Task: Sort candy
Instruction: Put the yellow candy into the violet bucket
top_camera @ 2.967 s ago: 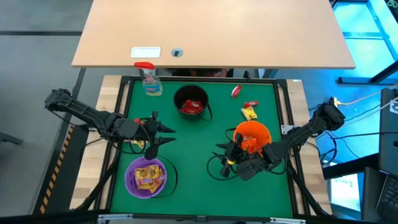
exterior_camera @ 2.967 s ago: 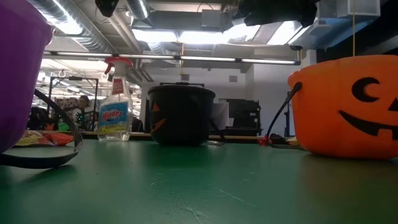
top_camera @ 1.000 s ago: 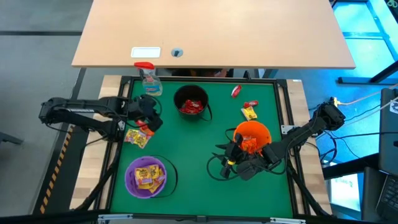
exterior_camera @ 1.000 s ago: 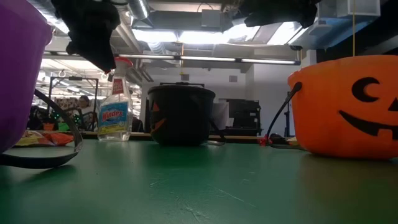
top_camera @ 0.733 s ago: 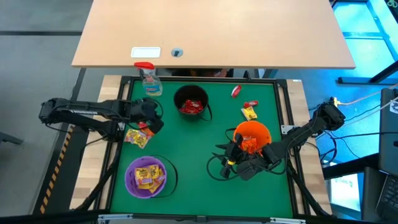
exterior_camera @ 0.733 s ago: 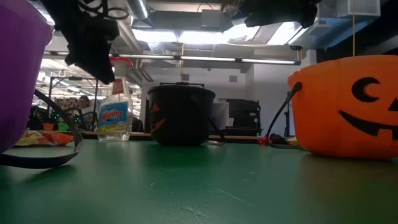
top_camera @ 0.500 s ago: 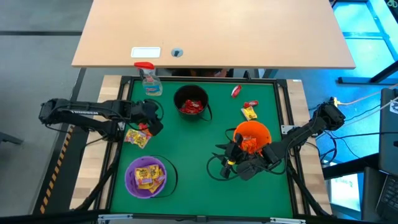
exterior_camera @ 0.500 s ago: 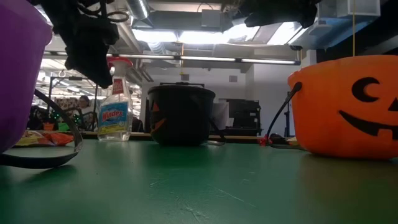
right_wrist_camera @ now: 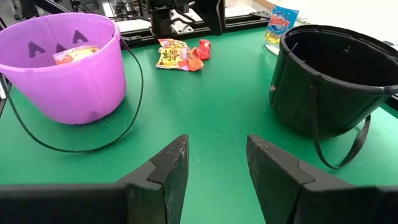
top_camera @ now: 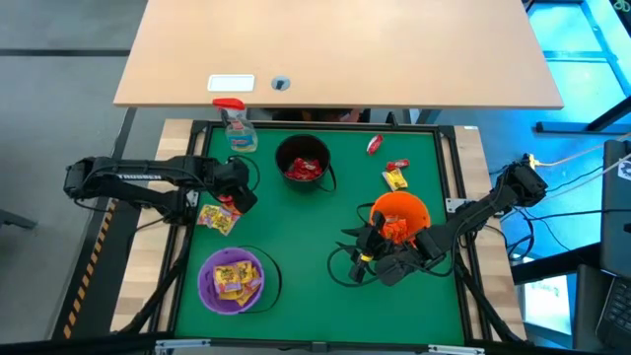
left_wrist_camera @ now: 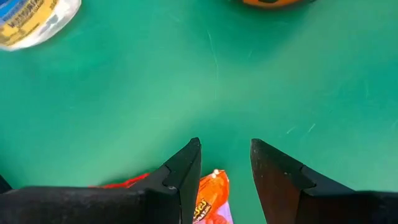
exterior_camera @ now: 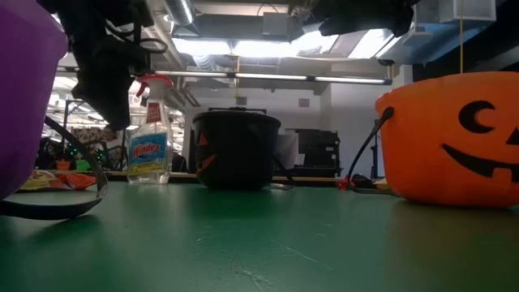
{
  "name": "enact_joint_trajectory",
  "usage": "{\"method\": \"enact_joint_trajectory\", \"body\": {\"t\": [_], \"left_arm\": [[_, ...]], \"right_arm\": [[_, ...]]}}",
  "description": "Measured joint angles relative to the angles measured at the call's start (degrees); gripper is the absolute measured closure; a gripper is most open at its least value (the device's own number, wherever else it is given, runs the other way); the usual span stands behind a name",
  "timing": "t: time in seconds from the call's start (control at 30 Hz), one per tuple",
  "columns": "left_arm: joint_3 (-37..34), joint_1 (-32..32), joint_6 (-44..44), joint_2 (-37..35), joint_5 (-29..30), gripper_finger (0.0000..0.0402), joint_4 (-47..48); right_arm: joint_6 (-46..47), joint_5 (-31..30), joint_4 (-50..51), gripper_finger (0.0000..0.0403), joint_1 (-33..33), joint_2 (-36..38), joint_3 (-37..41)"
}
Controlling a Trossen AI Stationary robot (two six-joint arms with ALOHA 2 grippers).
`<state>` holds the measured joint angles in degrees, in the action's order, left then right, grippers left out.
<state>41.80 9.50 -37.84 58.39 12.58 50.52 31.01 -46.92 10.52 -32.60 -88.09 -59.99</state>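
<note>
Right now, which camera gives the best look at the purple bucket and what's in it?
The high view: it looks straight into the purple bucket, showing yellow sweets inside. The right wrist view shows its side and a packet at the rim. The low view shows only a bit of its wall; the left wrist view misses it.

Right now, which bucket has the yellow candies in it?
The purple bucket, nearest the table's front edge. The black bucket holds red candy; the orange bucket holds orange-red.

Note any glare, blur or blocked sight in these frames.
Low view: bright ceiling lights glare behind, and the near purple bucket is cut off at the edge. Left wrist view: the spray bottle looks soft. High view: evenly lit.
</note>
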Motion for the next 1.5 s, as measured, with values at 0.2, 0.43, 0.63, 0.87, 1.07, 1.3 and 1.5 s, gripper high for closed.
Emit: {"method": "enact_joint_trajectory", "body": {"t": [0.2,0.43,0.63,0.87,1.07,1.3,1.5], "left_arm": [[0.0,0.0,0.9,0.1,-0.1,0.0273,-0.9],[0.0,0.0,1.0,0.2,-0.9,0.0273,-1.0],[0.0,0.0,3.8,0.2,-1.9,0.0273,-2.6],[0.0,0.0,5.3,0.2,-4.3,0.0273,-5.2],[0.0,0.0,7.0,0.2,-9.0,0.0273,-12.2],[0.0,0.0,9.0,0.2,-10.8,0.0273,-17.8],[1.5,0.0,8.3,0.2,-18.7,0.0273,-14.8]], "right_arm": [[0.1,0.0,0.0,0.0244,0.0,0.0,0.0],[0.0,0.0,0.0,0.0244,0.0,0.0,0.0],[-1.0,-0.6,0.0,0.0244,0.0,0.0,0.0],[-3.0,-0.4,0.0,0.0244,0.4,0.0,0.0],[-5.3,2.2,-0.1,0.0244,2.8,0.1,0.0],[-9.3,6.3,-0.1,0.0244,5.4,0.2,-1.4],[-12.0,7.1,0.0,0.0244,5.7,0.2,-2.8]]}}
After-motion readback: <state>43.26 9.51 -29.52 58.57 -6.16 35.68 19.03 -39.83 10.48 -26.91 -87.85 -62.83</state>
